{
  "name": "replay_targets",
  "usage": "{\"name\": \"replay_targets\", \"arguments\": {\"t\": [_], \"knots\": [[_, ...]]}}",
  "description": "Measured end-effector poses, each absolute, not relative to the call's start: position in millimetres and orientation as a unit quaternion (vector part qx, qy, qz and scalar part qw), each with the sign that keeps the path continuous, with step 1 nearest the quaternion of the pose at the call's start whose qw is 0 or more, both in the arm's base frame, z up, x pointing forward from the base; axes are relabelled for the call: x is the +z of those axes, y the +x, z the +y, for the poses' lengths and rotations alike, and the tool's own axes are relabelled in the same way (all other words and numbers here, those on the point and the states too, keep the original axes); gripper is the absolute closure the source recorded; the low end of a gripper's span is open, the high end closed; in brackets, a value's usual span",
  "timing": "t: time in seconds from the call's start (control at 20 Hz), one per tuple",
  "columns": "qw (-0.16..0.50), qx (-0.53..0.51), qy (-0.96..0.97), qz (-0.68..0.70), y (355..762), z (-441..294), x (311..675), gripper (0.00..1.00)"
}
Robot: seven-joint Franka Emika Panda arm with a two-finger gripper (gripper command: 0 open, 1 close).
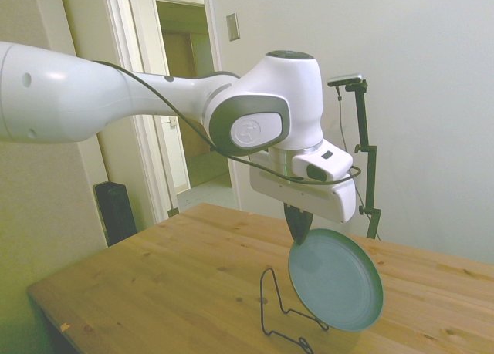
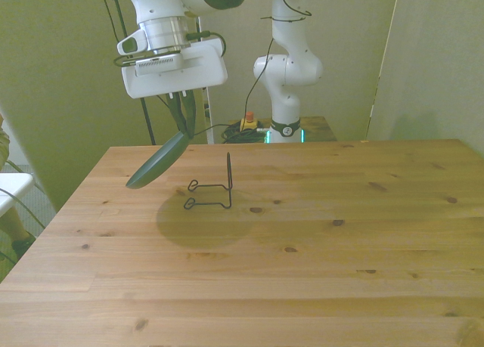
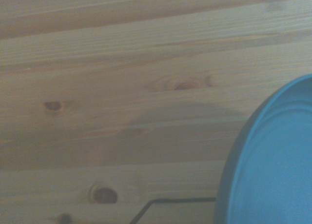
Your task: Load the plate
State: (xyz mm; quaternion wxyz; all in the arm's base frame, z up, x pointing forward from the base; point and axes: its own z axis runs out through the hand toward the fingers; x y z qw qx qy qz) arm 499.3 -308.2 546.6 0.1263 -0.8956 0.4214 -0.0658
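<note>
Your gripper [image 2: 184, 117] has its fingers closed on the top rim of the plate [image 1: 336, 279]; the plate hangs tilted in the air above the table [image 2: 318, 233], clear of the wood; just beside it stands the wire stand [image 2: 214, 188], with nothing between the two; in the front view the plate shows edge-on, toward that view's left of the stand; the side view shows its concave face instead; the wrist view catches only part of the plate [image 3: 275, 165], bare boards and a bit of wire [image 3: 165, 202].

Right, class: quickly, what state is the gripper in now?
Gripper: shut on the plate by its rim, held tilted in the air beside the wire stand.
</note>
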Motion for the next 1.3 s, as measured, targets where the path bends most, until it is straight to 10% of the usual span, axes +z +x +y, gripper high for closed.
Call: {"name": "replay_targets", "arguments": {"t": [1.3], "knots": [[0.236,0.002,-0.924,0.302,461.5,-310.8,557.7,1.00]]}}
